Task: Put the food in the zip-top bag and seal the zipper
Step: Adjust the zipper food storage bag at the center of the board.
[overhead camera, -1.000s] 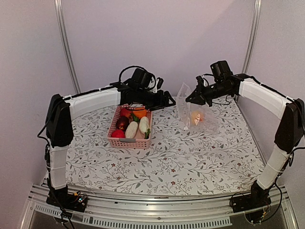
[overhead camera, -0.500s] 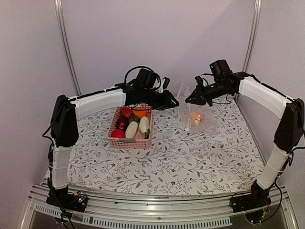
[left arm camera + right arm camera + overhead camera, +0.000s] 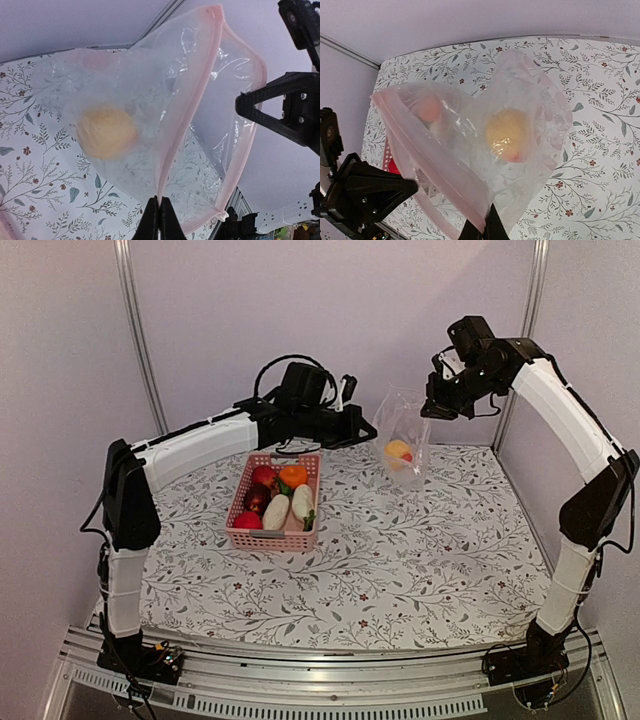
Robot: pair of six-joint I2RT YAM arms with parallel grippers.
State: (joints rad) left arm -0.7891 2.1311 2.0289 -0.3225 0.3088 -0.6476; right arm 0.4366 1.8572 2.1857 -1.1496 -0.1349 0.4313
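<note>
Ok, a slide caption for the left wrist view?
Left gripper pinches the pink zipper edge of a clear bag holding a yellow-orange toy fruit above the floral tablecloth.

Table (image 3: 420, 560), leaf-print cover, probably cloth; pink basket (image 3: 272, 537) sits left of centre on it

1. At 6 o'clock you see your left end effector (image 3: 159, 222), its fingertips pressed together on the pink zipper (image 3: 186, 112) of the zip-top bag (image 3: 150, 80).
2. From that pinch the zipper climbs toward 1 o'clock. The far lip bows out toward 3 o'clock, so the mouth gapes.
3. Inside the bag, a yellow-orange food piece (image 3: 106, 132) sits at 9 o'clock.
4. The right end effector (image 3: 250, 102) stands at 3 o'clock, its black tip against the far lip.
5. The flowered tabletop (image 3: 30, 170) shows at 8 o'clock.
</note>
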